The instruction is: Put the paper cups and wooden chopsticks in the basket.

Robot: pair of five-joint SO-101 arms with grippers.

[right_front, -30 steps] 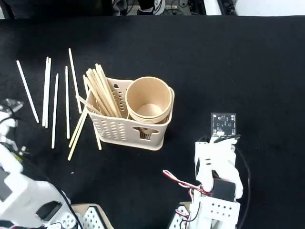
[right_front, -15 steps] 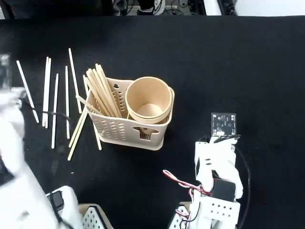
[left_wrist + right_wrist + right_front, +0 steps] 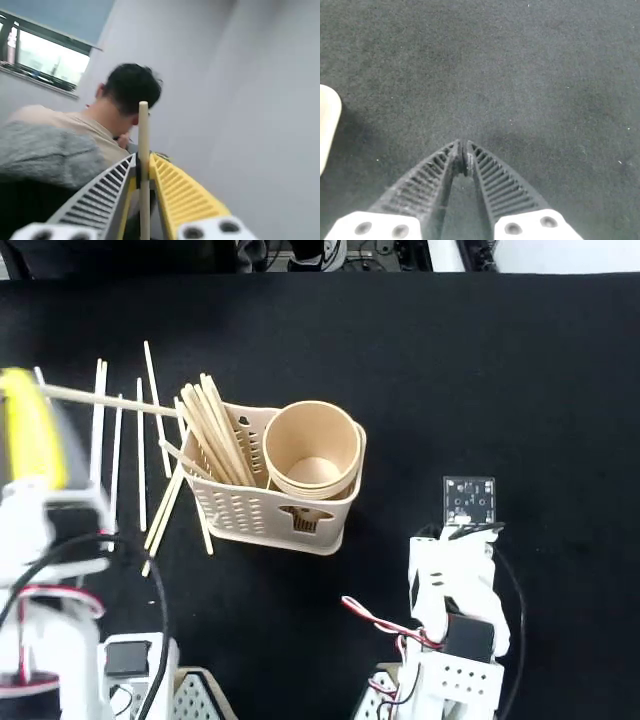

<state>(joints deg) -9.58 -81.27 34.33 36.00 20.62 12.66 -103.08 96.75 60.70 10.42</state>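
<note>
Left wrist view has your left fingers [image 3: 172, 177] pinching one chopstick [image 3: 143, 130] near its end (right fingers [image 3: 495, 186] pressed together, empty). Its tip is high above the basket [image 3: 250, 515] rim, clear of the leaning bundle [image 3: 215, 435].

High camera: straight down over the table [image 3: 500, 360], far | left wrist camera: behind left gripper [image 3: 143, 157], tilted up at wall [image 3: 260, 90] | right wrist camera: behind right gripper [image 3: 463, 145], close above same table.
</note>
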